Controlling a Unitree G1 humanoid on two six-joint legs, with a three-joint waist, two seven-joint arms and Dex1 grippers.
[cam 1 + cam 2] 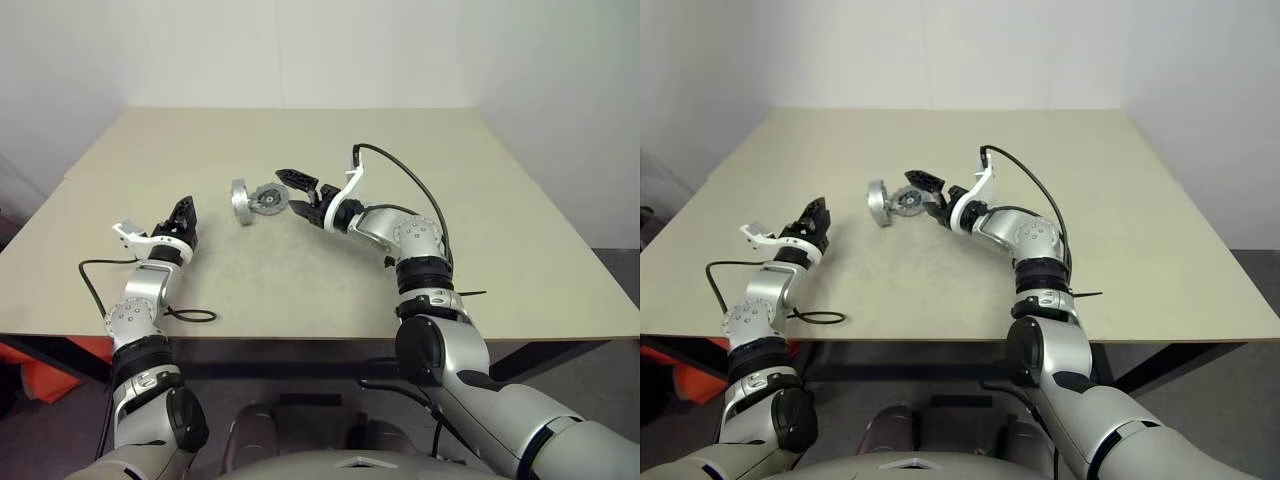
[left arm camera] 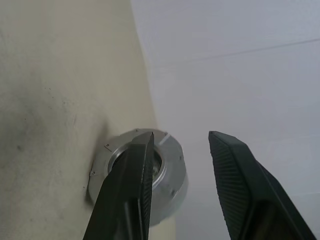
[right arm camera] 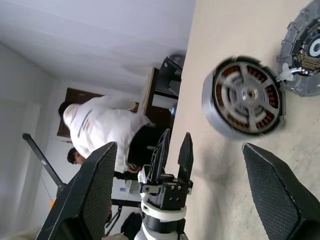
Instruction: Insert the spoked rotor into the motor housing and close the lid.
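Nearest us, the left gripper [image 1: 184,214] hangs over the table [image 1: 500,200] with its jaws partly apart, holding nothing. Ahead of those jaws, well apart, the motor housing [image 1: 240,201] stands on edge. The lid [image 1: 269,199] lies just beside it. Then the right gripper [image 1: 301,193], jaws spread wide and empty, with the lid right at its fingertips.
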